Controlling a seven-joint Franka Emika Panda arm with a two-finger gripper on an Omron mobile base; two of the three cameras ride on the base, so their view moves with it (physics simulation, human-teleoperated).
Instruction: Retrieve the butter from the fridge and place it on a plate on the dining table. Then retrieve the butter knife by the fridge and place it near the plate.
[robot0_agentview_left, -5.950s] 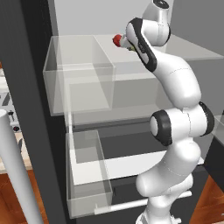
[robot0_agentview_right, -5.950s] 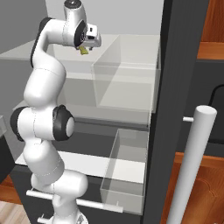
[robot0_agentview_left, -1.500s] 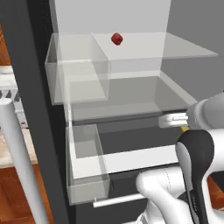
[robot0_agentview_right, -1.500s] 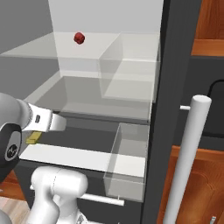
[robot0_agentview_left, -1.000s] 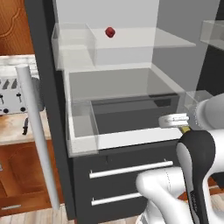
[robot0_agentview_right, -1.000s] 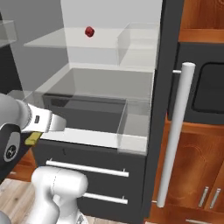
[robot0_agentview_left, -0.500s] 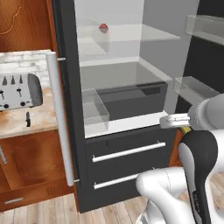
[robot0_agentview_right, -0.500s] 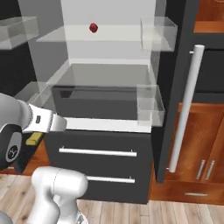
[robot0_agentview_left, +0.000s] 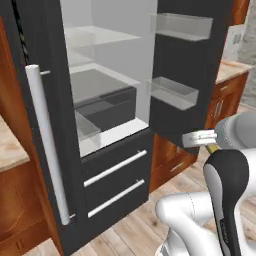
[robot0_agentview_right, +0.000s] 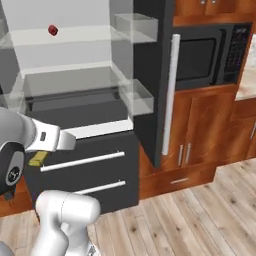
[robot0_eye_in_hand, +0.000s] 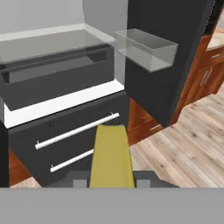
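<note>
The gripper (robot0_eye_in_hand: 110, 183) is squeezed onto the little yellow-olive butter stick (robot0_eye_in_hand: 110, 156), whose long side points straight out ahead, toward the tall dark-grey fridge (robot0_eye_in_hand: 78, 127) with white bar handles. Only the right base view shows a small red ball (robot0_agentview_right: 52, 30) on the fridge's top shelf.

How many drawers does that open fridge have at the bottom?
2. Both sit below the open fridge compartment, stacked: the upper drawer with its long white bar handle, and the lower drawer right beneath it. Nothing suggests more, though the robot's arm covers part of the front.
</note>
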